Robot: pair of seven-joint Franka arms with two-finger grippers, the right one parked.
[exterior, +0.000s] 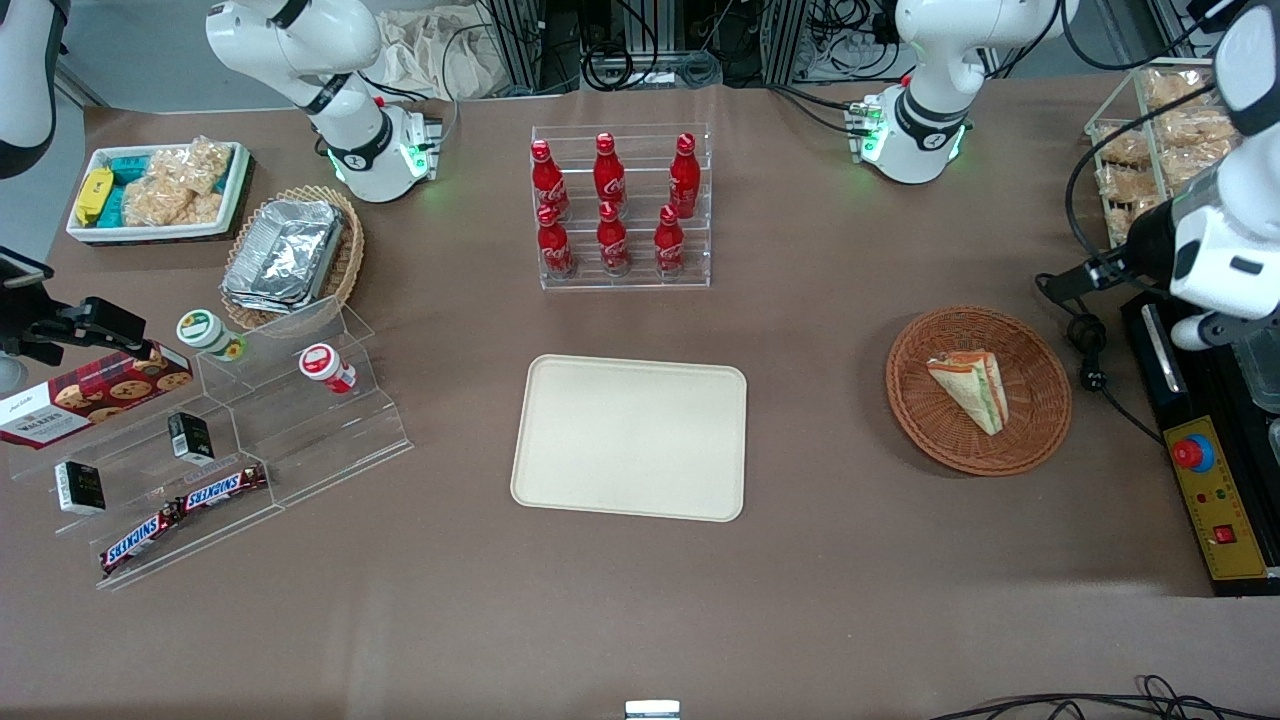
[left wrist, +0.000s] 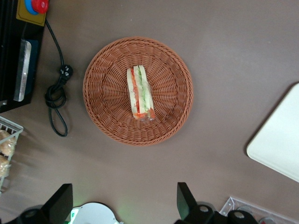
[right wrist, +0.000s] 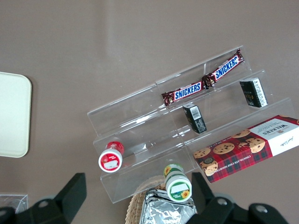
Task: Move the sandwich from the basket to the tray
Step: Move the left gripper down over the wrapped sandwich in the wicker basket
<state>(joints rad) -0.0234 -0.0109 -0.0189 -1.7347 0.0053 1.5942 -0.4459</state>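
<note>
The flat cream-beige rectangular tray [exterior: 630, 437] lies bare on the brown tabletop [exterior: 800, 600], ready to receive. Toward the working arm's end from it, the round reddish-brown wicker basket [exterior: 1040, 420] holds the wrapped triangular sandwich [exterior: 972, 389]. The claw [left wrist: 124, 205] hangs released high above the basket, likely lining up its descent.

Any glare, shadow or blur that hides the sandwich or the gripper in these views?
Front view: even light, sandwich sharp in the basket; glare only on the foil trays. Left wrist view: gripper open, dark and raised above the table, sandwich crisp, faint basket shadow.
</note>
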